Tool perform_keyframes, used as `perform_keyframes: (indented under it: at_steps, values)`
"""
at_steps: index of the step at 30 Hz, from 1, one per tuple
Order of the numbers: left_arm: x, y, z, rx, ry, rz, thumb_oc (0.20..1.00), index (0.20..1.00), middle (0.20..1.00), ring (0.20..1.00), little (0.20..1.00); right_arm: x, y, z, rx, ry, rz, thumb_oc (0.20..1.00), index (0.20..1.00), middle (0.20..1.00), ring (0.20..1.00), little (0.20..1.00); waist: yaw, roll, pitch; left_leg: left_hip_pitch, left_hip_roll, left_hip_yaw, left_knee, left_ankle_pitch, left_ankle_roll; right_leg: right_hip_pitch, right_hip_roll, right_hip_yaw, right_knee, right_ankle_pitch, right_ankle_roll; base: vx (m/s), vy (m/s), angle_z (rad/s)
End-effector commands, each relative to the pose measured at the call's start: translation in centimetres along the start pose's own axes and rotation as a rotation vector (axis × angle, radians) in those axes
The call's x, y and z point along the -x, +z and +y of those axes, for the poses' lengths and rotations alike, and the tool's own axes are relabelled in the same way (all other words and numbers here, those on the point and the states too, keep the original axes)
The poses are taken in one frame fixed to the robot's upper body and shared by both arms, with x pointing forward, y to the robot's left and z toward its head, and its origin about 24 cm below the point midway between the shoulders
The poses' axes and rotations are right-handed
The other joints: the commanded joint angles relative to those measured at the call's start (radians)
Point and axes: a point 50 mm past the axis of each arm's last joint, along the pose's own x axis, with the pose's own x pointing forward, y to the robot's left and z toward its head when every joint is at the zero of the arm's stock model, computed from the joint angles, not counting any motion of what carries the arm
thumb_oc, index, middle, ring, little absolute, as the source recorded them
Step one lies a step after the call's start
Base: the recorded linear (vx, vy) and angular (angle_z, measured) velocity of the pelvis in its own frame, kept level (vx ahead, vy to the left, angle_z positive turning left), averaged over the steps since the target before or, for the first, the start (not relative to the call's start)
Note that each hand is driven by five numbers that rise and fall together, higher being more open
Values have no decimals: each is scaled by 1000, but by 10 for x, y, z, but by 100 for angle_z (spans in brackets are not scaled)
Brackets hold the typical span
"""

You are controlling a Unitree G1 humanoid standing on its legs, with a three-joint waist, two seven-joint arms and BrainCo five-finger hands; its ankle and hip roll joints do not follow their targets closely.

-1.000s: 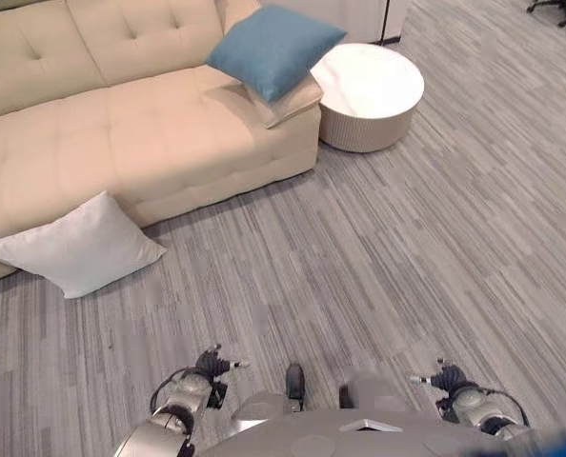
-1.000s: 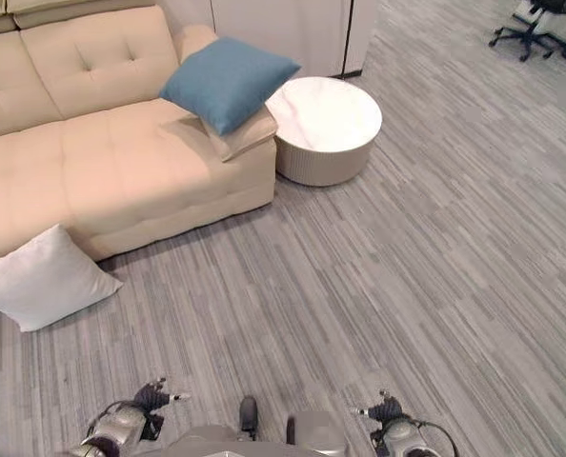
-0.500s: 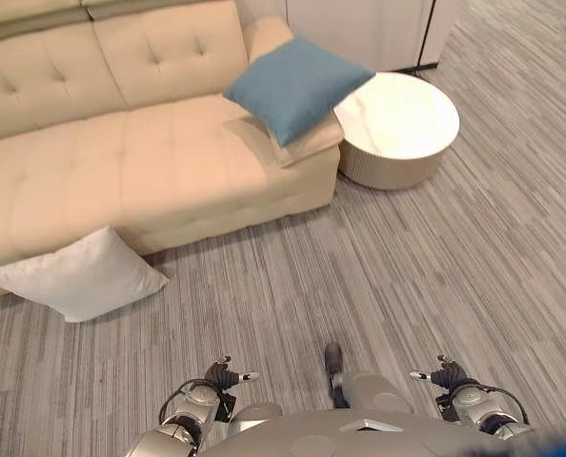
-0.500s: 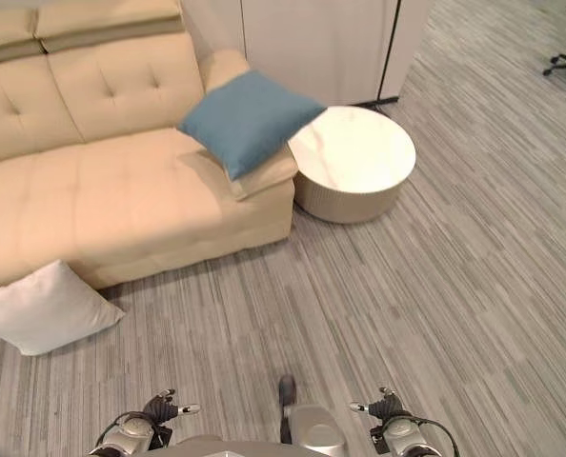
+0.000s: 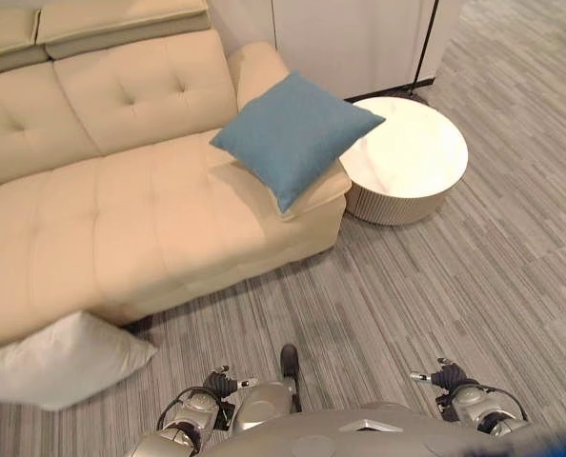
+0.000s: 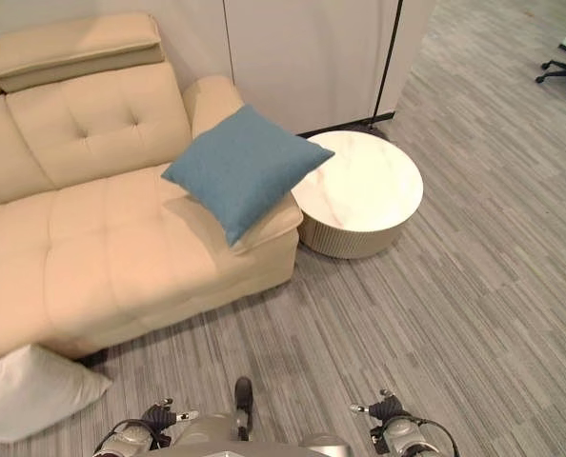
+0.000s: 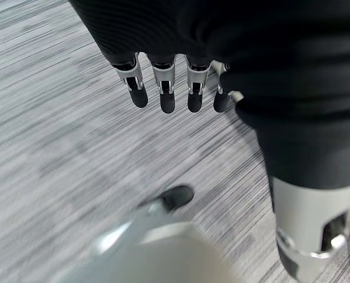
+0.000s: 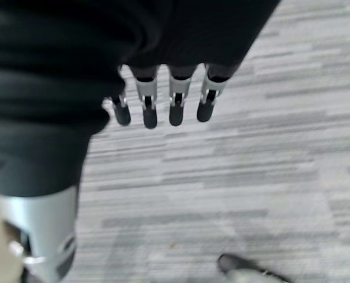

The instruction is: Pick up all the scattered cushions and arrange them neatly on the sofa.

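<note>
Currently both hands hang low at the robot's sides, well short of any cushion. Left hand (image 7: 163, 88): fingers straight and relaxed, pointing at the grey striped carpet (image 5: 435, 286), nothing in it. Right hand (image 8: 163, 103): same state, fingers loosely extended over bare carpet, nothing held.

Cushion status:
- White cushion (image 5: 54, 362) lies on the floor at the robot's left, its upper edge against the front base of the beige sofa (image 5: 102, 219). It is partly cut off by the frame edge in both eye views.
- Blue cushion (image 5: 294, 135) is on the sofa at the right end, tilted, lying on top of the armrest (image 6: 212, 100). One corner overhangs the sofa edge toward the round white side table (image 5: 407, 157).
- A beige pad (image 6: 278, 219) lies under the blue cushion, sticking out past its lower edge at the seat corner; cannot tell if it is a loose cushion or part of the sofa.

Side table stands just beside the sofa's right end. The sofa seat has nothing on it. An office chair base (image 6: 564, 71) shows far right.
</note>
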Motion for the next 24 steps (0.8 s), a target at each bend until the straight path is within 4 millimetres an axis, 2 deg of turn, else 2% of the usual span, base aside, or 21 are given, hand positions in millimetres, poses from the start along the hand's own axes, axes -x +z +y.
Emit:
perform_keyframes:
  at_steps: [1,3,5,6,9,11,13,16,17,19,20,24]
  values:
    - [0,3,5,-11,11,-32,1000,1000,1000,1000,1000,-3,17,-10,14,-31,-60,1000,1000,1000,1000,1000,24,-10,33,42,22,-5,54,-121,-49,-37,-3,2,-252,246,3,266,84,34]
    - [1,-3,5,-11,11,-11,1000,1000,1000,1000,1000,-3,20,-10,6,-35,-71,1000,1000,1000,1000,1000,20,-9,39,66,14,-20,50,-139,-46,-69,-5,-35,-323,244,-10,231,-12,21]
    - [1,-5,5,-8,15,-7,1000,1000,1000,1000,1000,-3,23,-10,1,-35,-81,1000,1000,1000,1000,1000,13,-13,45,89,7,-25,51,-156,-47,-94,-11,-80,-408,271,-14,255,-67,22]
    - [2,-9,7,3,20,0,1000,1000,1000,1000,1000,-3,24,-12,7,-41,-87,1000,1000,1000,1000,1000,10,-16,53,112,1,-29,55,-176,-49,-116,-24,-128,-492,305,-6,352,-135,12]
    - [3,-12,9,-10,14,-4,1000,1000,1000,1000,1000,-3,19,-14,4,-47,-76,1000,1000,1000,1000,1000,-4,-26,48,140,-12,-45,66,-211,-53,-93,-19,-89,-568,324,-13,271,-120,19]
    - [3,-15,5,-19,-6,1,1000,1000,1000,1000,1000,-3,13,-20,-18,-62,-58,1000,1000,1000,1000,1000,-7,-26,35,142,-9,-54,99,-235,-65,-59,-12,-77,-584,328,-27,236,-148,64]
    - [4,-16,4,-21,-12,1,1000,1000,1000,1000,1000,-3,11,-22,-47,-68,-57,1000,1000,1000,1000,1000,-12,-28,29,126,1,-46,160,-248,-92,-25,-1,-78,-603,311,-41,131,-123,47]
    - [3,-8,7,-2,-9,-26,1000,1000,1000,1000,1000,-3,14,-26,-65,-81,-63,1000,1000,1000,1000,1000,2,-49,57,17,11,-36,378,-167,-142,17,-7,-79,-622,304,-67,53,-119,16]
    - [2,-6,9,14,-5,-37,1000,1000,1000,1000,1000,-4,14,-28,-67,-83,-58,1000,1000,1000,1000,1000,15,-58,67,-26,18,-36,419,-159,-139,33,-7,-75,-628,298,-78,79,-90,-5]
    - [3,-8,9,14,-4,-33,1000,1000,1000,1000,1000,-4,13,-30,-65,-89,-55,1000,1000,1000,1000,1000,23,-66,68,-41,38,-29,367,-179,-129,46,-11,-74,-637,289,-74,120,-16,-2]
    - [3,-11,9,10,-2,-22,1000,1000,1000,1000,1000,-4,13,-32,-66,-96,-56,1000,1000,1000,1000,1000,29,-68,65,-39,53,-34,301,-187,-126,53,-10,-72,-640,282,-68,138,37,-3]
    - [4,-19,6,24,-1,4,1000,1000,1000,1000,1000,-4,13,-34,-61,-105,-63,1000,1000,1000,1000,1000,42,-49,58,-29,74,-101,177,-137,-133,70,3,-60,-644,263,-66,123,106,-11]
